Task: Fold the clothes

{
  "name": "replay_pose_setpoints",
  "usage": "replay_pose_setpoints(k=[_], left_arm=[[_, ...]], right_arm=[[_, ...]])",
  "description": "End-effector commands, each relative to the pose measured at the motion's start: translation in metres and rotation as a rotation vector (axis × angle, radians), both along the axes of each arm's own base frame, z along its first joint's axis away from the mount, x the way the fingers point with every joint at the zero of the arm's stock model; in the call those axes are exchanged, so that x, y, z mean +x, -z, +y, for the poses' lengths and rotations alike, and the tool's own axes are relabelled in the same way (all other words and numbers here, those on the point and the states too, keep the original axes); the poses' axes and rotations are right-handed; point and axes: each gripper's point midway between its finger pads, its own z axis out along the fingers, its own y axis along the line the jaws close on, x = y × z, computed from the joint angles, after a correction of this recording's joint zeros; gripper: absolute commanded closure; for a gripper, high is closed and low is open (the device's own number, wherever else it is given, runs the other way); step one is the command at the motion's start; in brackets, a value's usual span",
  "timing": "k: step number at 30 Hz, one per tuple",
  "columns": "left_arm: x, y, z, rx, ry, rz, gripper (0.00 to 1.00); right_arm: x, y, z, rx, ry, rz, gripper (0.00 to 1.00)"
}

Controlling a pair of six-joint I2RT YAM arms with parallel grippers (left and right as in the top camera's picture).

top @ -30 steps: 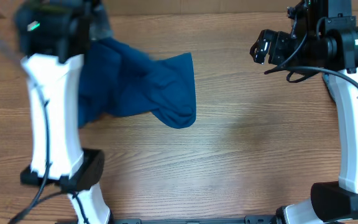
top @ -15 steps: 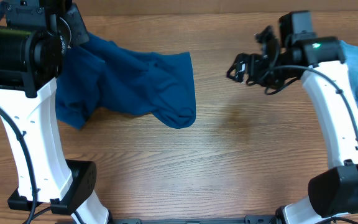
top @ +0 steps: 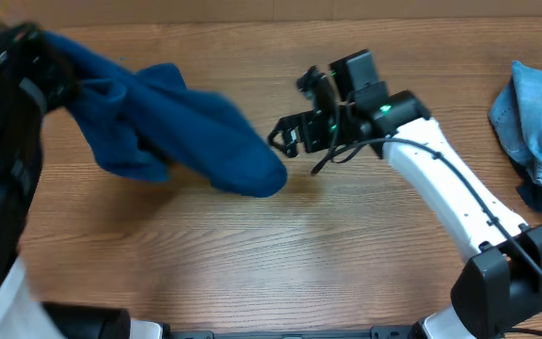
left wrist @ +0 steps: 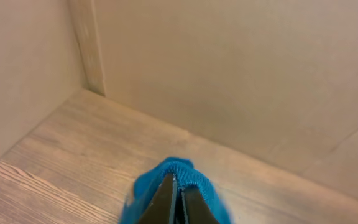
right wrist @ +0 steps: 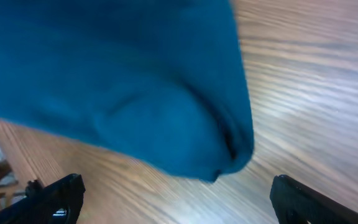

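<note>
- The blue shirt is strung across the left half of the table. Its long axis runs from upper left down to a loose end near the middle.
- Your right gripper, jaws spread wide and empty, sits just right of that loose end, so it's the nearer arm.
- Your left gripper is pinched on a fold up high. Its wrist view shows that; overhead it's a blur, but the shirt can still be seen hanging from it.

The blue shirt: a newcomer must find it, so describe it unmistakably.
On the left half of the wooden table, seen from overhead, is a bunched shirt, one end pinched in the left gripper. It is plain deep blue, unlike the pale denim pile at the right edge.
</note>
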Motion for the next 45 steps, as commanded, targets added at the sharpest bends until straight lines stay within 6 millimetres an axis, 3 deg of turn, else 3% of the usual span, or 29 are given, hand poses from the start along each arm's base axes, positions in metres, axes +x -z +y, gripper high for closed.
replay_pose_setpoints(k=[1,5,11,12,18,23,27,30,31,34,35,36,39,42,45], left_arm=[[-0.034,-0.026,0.010,-0.012,-0.036,-0.106,0.96],[-0.047,-0.049,0.007,-0.035,-0.010,-0.208,0.96],[-0.043,-0.072,-0.021,-0.087,0.153,-0.302,0.96],[-0.040,-0.071,-0.023,-0.090,0.164,-0.298,0.96],[-0.036,-0.069,-0.024,-0.084,0.170,-0.289,0.96],[-0.036,-0.074,-0.025,-0.085,0.172,-0.308,0.96],[-0.036,-0.075,-0.025,-0.085,0.172,-0.312,0.95],[-0.036,-0.074,-0.025,-0.085,0.173,-0.311,0.95],[-0.036,-0.074,-0.025,-0.085,0.173,-0.310,0.95],[-0.036,-0.074,-0.026,-0.086,0.178,-0.310,0.95],[-0.036,-0.074,-0.026,-0.086,0.179,-0.309,0.95],[-0.036,-0.074,-0.026,-0.086,0.179,-0.309,0.95],[-0.036,-0.073,-0.026,-0.087,0.179,-0.304,0.95],[-0.036,-0.071,-0.026,-0.086,0.178,-0.299,0.94],[-0.031,-0.068,-0.023,-0.068,0.161,-0.284,0.94]], right_arm=[[-0.009,0.003,0.021,0.012,-0.058,-0.031,0.00],[-0.010,0.001,0.034,0.030,-0.088,-0.072,0.00],[-0.019,-0.005,0.055,0.068,-0.186,-0.124,0.00],[-0.037,-0.011,0.070,0.117,-0.290,-0.129,0.00],[-0.085,-0.011,0.105,0.139,-0.499,-0.153,0.00],[-0.139,0.001,0.141,0.133,-0.746,-0.220,0.00],[-0.167,0.018,0.165,0.119,-0.855,-0.249,0.00],[-0.178,0.027,0.176,0.121,-0.877,-0.236,0.09],[-0.179,0.028,0.178,0.123,-0.883,-0.240,0.23],[-0.174,0.031,0.182,0.103,-0.871,-0.271,0.69],[-0.158,0.035,0.181,0.045,-0.802,-0.299,0.89],[-0.145,0.038,0.179,0.000,-0.732,-0.310,0.95],[-0.093,0.040,0.164,-0.117,-0.501,-0.361,0.96],[-0.067,0.036,0.151,-0.121,-0.430,-0.378,0.96],[-0.027,0.030,0.129,-0.141,-0.293,-0.394,0.96]])
